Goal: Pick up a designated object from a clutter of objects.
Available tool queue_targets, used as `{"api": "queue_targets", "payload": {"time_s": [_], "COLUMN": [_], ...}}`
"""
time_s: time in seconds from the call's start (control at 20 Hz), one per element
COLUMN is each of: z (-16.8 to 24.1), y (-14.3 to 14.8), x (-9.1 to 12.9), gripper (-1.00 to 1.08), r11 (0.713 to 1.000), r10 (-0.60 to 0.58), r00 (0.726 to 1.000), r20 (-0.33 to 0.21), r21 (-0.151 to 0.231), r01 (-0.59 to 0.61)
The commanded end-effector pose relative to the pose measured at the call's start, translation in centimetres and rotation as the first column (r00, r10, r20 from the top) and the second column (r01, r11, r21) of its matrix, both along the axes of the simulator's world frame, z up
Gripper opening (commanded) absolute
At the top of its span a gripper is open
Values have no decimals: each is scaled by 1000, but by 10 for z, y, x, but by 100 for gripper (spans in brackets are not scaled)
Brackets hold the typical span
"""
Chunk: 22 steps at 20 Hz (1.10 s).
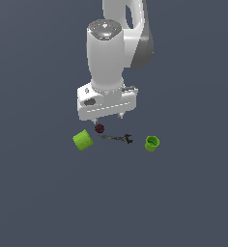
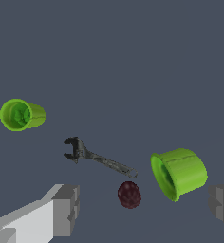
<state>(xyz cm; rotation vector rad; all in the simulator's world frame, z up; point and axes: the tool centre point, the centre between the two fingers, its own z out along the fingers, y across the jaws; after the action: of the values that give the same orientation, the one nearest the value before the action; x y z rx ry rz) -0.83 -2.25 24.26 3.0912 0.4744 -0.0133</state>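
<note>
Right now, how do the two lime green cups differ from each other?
The larger green cup looks clearly wider than the smaller green cup. The larger one lies close to the dark red ball and the handle end of the dark grey tool; the smaller one sits apart, beyond the tool's forked end. In the exterior view the smaller cup's opening faces upward, while the larger one lies tipped over. Both share the lime colour and an open end.

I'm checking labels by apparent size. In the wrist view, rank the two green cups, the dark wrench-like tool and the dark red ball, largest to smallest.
1. Green cup beside the ball, though it lies nearer the camera.
2. Dark tool, long but thin.
3. Far green cup.
4. Red ball.
</note>
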Motion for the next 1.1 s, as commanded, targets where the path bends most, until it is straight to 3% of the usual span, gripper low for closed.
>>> {"api": "queue_targets", "payload": {"time_s": [0.0,0.25,0.5,0.75,1.05], "z": [-14,-43,-70,-96,-126], "y": [1,4,7,10,15], "x": [-2,-7,-14,-22,-35], "gripper": [100,100,100,100,100], "r11": [997,977,937,877,782], "r10": [72,212,349,480,623], "r00": [997,977,937,877,782], "r20": [-1,-3,-6,-8,-8], "r21": [-2,-5,-5,-3,2], "r01": [-72,-212,-349,-480,-623]}}
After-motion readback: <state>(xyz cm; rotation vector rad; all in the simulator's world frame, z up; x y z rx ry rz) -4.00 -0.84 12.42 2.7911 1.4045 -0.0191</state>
